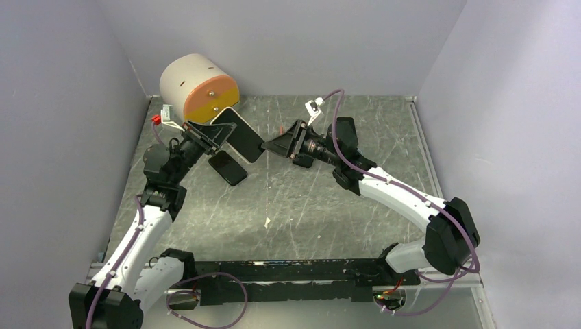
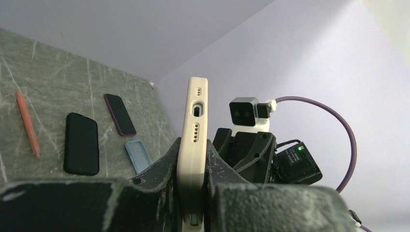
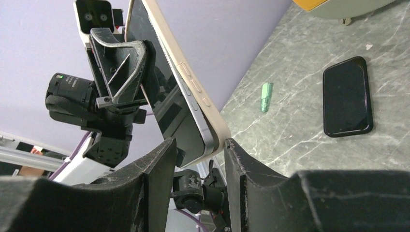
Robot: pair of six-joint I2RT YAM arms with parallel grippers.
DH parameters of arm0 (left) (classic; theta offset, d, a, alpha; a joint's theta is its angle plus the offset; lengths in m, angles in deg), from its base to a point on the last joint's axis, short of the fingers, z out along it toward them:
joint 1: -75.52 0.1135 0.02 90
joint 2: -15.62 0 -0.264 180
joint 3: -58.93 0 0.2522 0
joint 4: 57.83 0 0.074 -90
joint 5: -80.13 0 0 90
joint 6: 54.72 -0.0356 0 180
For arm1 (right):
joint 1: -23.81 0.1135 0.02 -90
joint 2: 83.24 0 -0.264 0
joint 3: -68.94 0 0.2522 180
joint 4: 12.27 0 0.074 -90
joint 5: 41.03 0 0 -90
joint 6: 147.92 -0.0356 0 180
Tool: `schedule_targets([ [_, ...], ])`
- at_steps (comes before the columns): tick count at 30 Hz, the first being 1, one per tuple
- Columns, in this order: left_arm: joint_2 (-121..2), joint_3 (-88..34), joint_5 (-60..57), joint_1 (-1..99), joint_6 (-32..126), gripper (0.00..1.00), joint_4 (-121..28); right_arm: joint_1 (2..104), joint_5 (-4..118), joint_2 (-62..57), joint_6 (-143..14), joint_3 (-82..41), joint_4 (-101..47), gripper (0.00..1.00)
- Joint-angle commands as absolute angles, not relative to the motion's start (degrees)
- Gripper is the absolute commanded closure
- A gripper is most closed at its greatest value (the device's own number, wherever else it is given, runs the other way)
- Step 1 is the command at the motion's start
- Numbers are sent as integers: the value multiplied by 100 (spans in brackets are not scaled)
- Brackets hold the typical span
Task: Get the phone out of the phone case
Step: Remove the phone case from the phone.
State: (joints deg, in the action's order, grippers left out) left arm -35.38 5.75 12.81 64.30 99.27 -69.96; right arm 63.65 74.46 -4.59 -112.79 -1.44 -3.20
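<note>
The phone (image 3: pixel 167 96), dark screen and silver edge, sits in a cream phone case (image 2: pixel 194 121) held up off the table. My left gripper (image 2: pixel 193 145) is shut on the cased phone, gripping it edge-on across front and back; in the top view this gripper (image 1: pixel 218 130) holds it near the cylinder. My right gripper (image 3: pixel 198 145) straddles the lower corner of the cased phone (image 1: pixel 241 133), jaws apart. Its right fingertip (image 3: pixel 228 145) touches the cream case corner, and the left fingertip (image 3: pixel 167 147) stands close to the screen side.
A black phone (image 1: pixel 228 168) lies flat on the marble table (image 1: pixel 308 205) under the held one. A cream and orange cylinder (image 1: pixel 199 86) stands at the back left. An orange pen (image 2: pixel 28 123), a purple-edged phone (image 2: pixel 119 114) and a blue case (image 2: pixel 138 155) lie on the table.
</note>
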Motion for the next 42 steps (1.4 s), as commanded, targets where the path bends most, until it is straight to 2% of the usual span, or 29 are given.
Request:
schedule_targets([
  [1, -3393, 503, 1264, 6418, 9898, 97, -7431, 6374, 7518, -590, -11124, -401, -114, 56],
  [19, -3268, 494, 1165, 6418, 9715, 98, -7252, 6388, 7375, -761, -10894, -382, -358, 52],
  [31, -3359, 465, 1284, 6418, 9900, 97, -7464, 6414, 7725, -600, -11014, -483, -162, 58],
  [42, -3504, 493, 1421, 6418, 10243, 97, -7951, 6427, 7990, -414, -11251, -391, 271, 59],
])
